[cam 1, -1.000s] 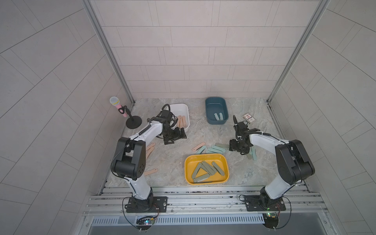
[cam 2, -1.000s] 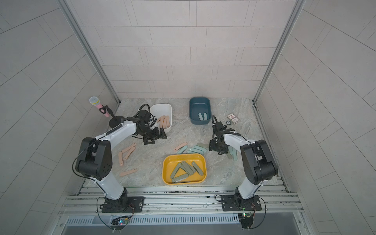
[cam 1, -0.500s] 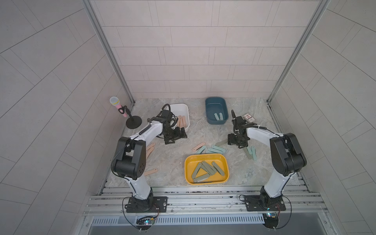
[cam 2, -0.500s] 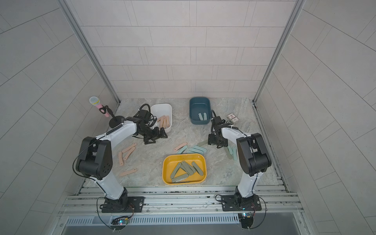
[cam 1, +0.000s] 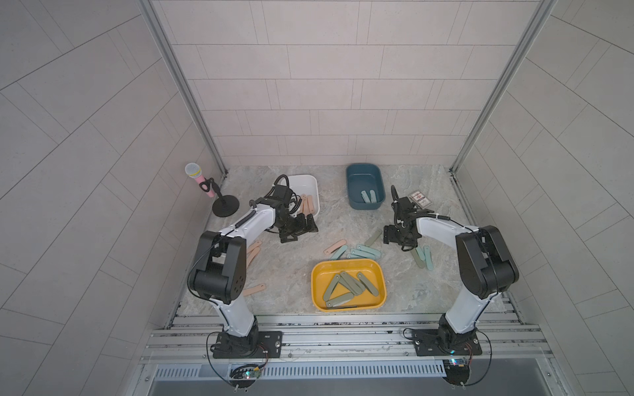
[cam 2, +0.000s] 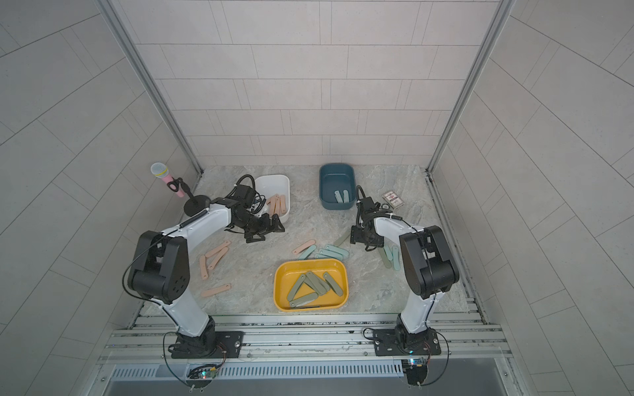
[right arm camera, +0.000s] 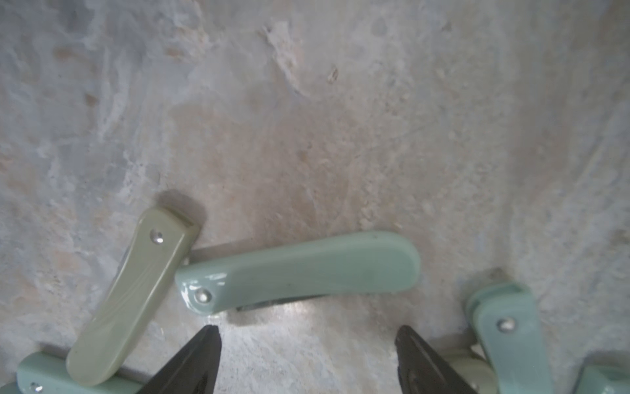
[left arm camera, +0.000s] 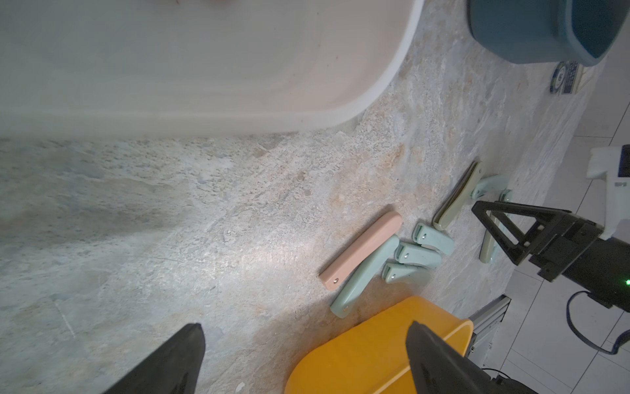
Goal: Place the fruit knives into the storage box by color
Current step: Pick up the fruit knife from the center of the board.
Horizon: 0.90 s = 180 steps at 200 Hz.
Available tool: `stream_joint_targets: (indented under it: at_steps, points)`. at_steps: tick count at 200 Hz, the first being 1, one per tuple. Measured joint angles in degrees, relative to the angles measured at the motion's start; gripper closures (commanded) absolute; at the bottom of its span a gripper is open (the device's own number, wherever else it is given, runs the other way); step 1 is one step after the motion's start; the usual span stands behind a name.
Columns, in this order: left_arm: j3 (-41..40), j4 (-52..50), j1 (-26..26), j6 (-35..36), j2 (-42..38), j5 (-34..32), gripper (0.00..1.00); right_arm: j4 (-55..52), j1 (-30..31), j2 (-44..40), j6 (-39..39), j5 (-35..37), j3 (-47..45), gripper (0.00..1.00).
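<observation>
My right gripper (cam 1: 398, 238) (right arm camera: 308, 332) hangs open and empty low over the table. A pale teal fruit knife (right arm camera: 300, 273) lies just beyond its fingertips, and an olive fruit knife (right arm camera: 133, 296) lies beside that one. My left gripper (cam 1: 298, 229) (left arm camera: 305, 331) is open and empty in front of the white storage box (cam 1: 314, 181), which holds pink knives (cam 1: 307, 205). The blue box (cam 1: 353, 171) holds teal knives (cam 1: 368, 197). The yellow box (cam 1: 317, 291) holds several olive knives (cam 1: 346, 284). Loose pink knives (cam 2: 218, 249) lie at the left, and a pink knife (cam 1: 337, 247) with teal knives (cam 1: 363, 253) lies mid-table.
A toy microphone on a black stand (cam 1: 206, 185) is at the back left. A small card pack (cam 1: 420, 199) lies behind my right gripper. An olive and a teal knife (cam 1: 423, 258) lie under the right forearm. A metal rail (cam 1: 343, 329) runs along the table's front edge.
The right arm has shifted its elbow and wrist a little, with its gripper staying low over the same knives and its jaws a touch wider. The left arm has not moved.
</observation>
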Motion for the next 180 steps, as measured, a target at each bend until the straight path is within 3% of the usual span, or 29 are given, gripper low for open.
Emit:
stream_joint_targets:
  at_steps: [47,78,136,180]
  points:
    - [-1.0,0.3,0.0,-0.7,-2.1,0.2,0.0,0.3,0.1,-4.3,-2.8,0.3,1.4,0.25]
    - [-1.1,0.5,-0.3,-1.5,-3.1,0.3,0.0,1.2,-0.6,-1.1,-5.3,-0.1,6.8,0.22]
    - [-2.1,0.8,-0.5,-1.6,-3.4,0.4,0.0,3.9,-3.1,8.2,-7.0,-4.8,8.3,0.18]
    - [-2.6,0.9,-0.7,-1.5,-3.4,0.8,0.0,5.6,-3.3,6.0,-7.8,-7.5,5.3,0.21]
